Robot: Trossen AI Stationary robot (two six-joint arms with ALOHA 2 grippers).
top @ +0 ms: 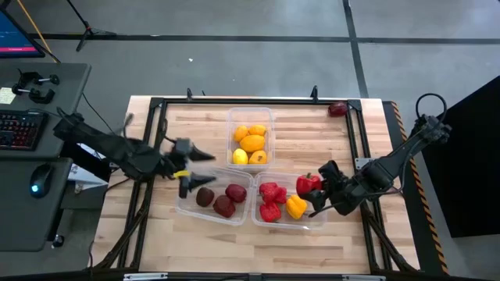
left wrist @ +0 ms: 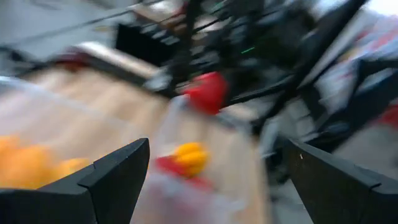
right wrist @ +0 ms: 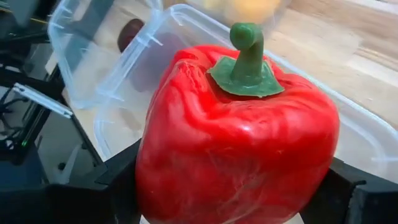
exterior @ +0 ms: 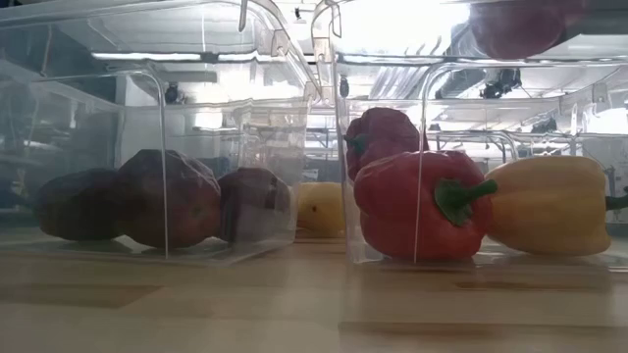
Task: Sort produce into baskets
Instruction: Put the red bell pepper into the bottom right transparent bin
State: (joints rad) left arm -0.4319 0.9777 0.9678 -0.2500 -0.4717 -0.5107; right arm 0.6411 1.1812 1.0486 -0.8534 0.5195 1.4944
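We hold a red pepper (right wrist: 236,137) clamped in our right gripper (top: 320,190), stem up, so it can drop cleanly into the pepper tub (top: 316,222) just beneath. Our left gripper (top: 191,168) hangs empty, fingers apart, above the maroon-fruit tub (top: 187,209).

You find no readable text, label, brand, number or sign in any of these views. The monitor (top: 19,35) at the desk beside the table shows only coloured shapes, too small to read. The keyboard (top: 22,129) below it has keys whose lettering you cannot make out. The clear baskets (top: 251,136) and the produce (right wrist: 239,134) carry no stickers or printing that shows.
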